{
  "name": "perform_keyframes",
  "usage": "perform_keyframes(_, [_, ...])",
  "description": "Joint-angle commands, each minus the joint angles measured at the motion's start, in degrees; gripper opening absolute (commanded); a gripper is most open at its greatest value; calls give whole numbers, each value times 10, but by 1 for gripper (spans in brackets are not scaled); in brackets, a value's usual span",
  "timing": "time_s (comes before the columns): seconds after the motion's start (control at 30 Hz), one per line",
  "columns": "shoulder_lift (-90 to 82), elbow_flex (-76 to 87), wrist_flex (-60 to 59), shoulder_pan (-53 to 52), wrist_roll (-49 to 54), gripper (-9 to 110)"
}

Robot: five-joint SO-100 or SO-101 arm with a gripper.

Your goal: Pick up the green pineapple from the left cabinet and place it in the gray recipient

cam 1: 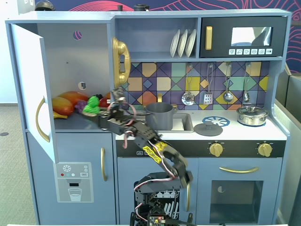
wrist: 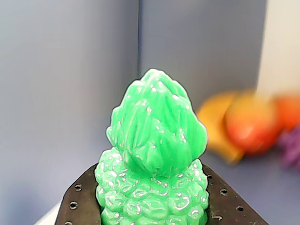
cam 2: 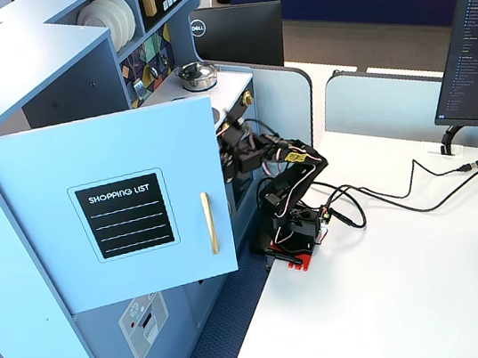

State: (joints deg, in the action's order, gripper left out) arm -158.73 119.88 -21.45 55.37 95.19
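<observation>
Item: green pineapple, clamped between the 2 pads of the pincer, just inside the left cabinet. Handling: withdraw level, clear the cabinet edge, then carry rightward over the gray recipient.

Wrist view: bumpy bright green toy pineapple base cut off at bottom edge; blurred orange-red fruit behind, probably toy fruit pile. Side fixed view: open blue cabinet door hides gripper.

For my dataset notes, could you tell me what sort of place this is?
Probably an office or lab with a toy kitchen set up on the floor: computer monitors stand on a white desk that also bears the robot arm.
</observation>
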Motion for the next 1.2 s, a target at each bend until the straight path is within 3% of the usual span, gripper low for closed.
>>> perform_keyframes(0.0, [-63, -28, -23, -90, -6, 0])
perform_keyframes(0.17, [-67, -55, -23, -221, -23, 0])
perform_keyframes(0.33, [-27, -53, 47, -347, -64, 0])
perform_keyframes(0.6, [118, -74, 167, -488, -48, 0])
perform_keyframes(1.17, [343, -187, 158, -582, -30, 0])
